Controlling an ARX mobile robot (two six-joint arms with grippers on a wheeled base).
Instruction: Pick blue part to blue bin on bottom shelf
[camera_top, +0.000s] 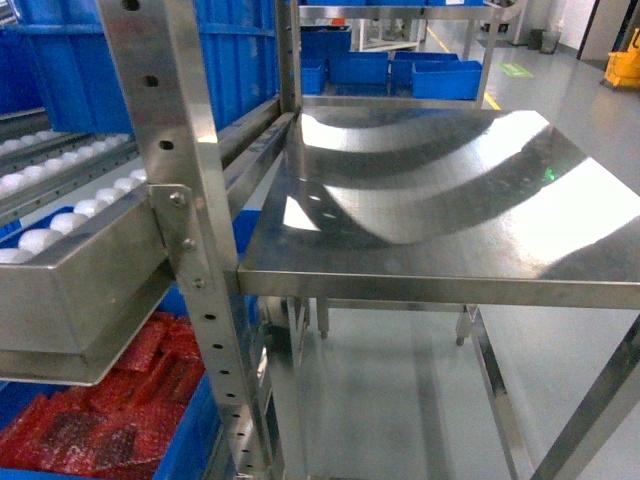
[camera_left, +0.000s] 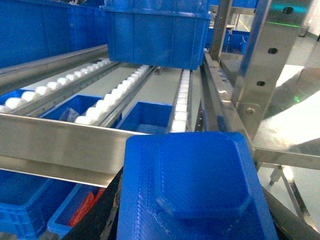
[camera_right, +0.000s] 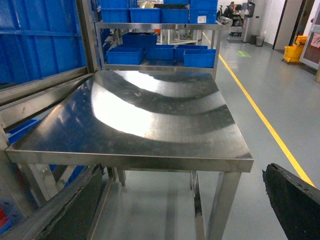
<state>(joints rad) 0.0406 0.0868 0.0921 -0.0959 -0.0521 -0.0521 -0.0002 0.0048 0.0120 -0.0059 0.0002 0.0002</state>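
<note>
The blue part (camera_left: 195, 170), a flat block with a raised hexagonal boss, fills the bottom of the left wrist view. My left gripper (camera_left: 195, 217) is shut on it, its black fingers (camera_left: 107, 210) showing at either side. It hovers in front of a steel rail (camera_left: 65, 142) of the flow rack's roller tier. Below that tier, open blue bins (camera_left: 150, 112) show between the white roller tracks (camera_left: 180, 100). The bottom shelf's own rails are hidden. My right gripper (camera_right: 182, 210) stands open and empty, facing the steel table (camera_right: 150, 110). Neither gripper appears in the head view.
A blue bin (camera_left: 155, 35) sits on the roller tier ahead. A lower bin holds red parts (camera_top: 100, 400). The perforated rack upright (camera_top: 180, 200) stands between the rack and the steel table (camera_top: 440, 200). More blue bins (camera_right: 160, 52) sit on a far rack.
</note>
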